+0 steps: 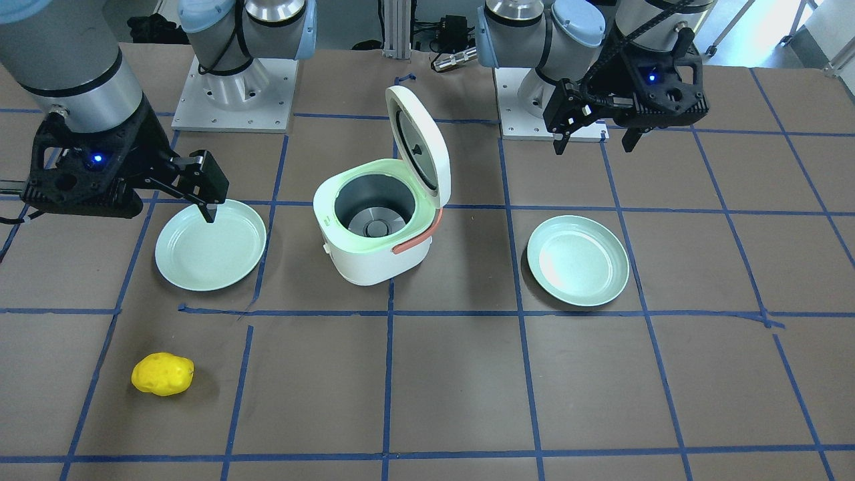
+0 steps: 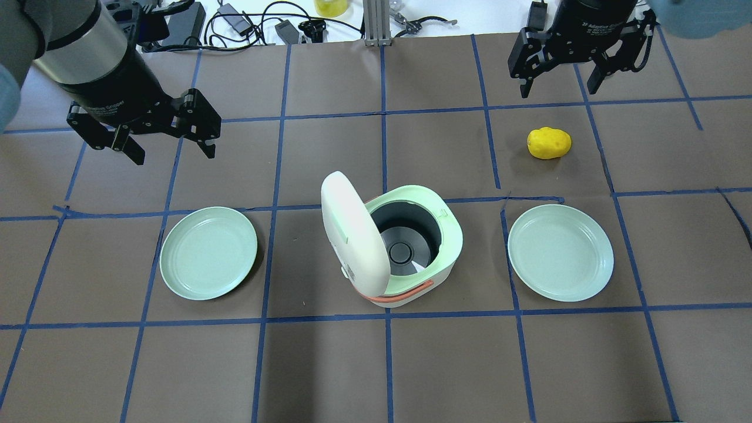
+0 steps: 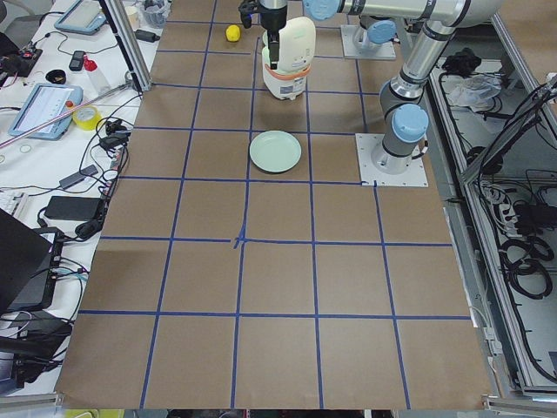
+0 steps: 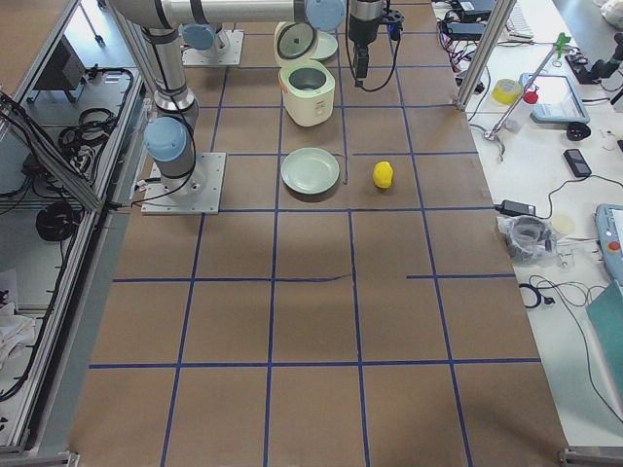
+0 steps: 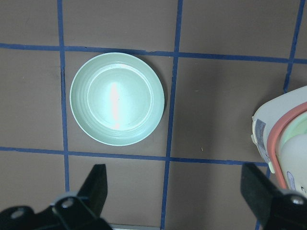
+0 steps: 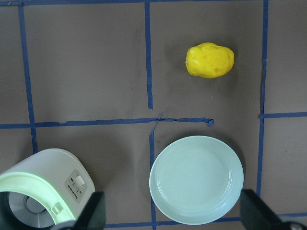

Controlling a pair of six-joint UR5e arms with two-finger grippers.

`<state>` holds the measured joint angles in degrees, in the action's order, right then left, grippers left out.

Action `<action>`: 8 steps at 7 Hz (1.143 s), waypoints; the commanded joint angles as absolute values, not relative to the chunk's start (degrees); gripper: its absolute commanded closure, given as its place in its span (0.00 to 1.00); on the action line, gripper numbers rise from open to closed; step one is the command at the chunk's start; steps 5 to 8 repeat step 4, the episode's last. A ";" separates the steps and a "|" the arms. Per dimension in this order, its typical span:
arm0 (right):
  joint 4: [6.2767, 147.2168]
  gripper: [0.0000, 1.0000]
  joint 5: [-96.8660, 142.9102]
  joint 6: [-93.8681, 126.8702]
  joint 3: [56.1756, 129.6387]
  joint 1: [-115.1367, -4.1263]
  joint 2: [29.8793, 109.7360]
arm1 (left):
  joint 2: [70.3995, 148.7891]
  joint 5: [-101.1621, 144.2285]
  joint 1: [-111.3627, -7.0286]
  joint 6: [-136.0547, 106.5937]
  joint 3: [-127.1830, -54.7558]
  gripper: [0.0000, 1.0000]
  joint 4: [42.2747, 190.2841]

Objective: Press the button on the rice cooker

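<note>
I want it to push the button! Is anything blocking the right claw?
Nothing visible does. The right claw hangs open in the air, the button is uncovered, and the yellow potato lies off to one side.

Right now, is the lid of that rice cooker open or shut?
Open. The lid stands tipped up on its hinge, and the front and overhead views look straight down into the rice cooker, which is bare and grey inside.

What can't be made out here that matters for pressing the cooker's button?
- Button markings: in the right wrist view the panel is too small to read.
- Cooker: in the left wrist view it is cut off by the right edge, and no button shows.
- Hinge side: in the overhead view it is hidden behind the open lid.
- Side views: the cooker is far off and too small for any button to show.
</note>
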<state>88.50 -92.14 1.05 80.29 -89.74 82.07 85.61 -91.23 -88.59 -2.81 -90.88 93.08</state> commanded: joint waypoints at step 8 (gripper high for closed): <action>86.75 0.00 -91.85 0.88 80.68 -89.30 82.79 | 85.61 -91.23 -88.59 -2.81 -90.88 0.00 93.08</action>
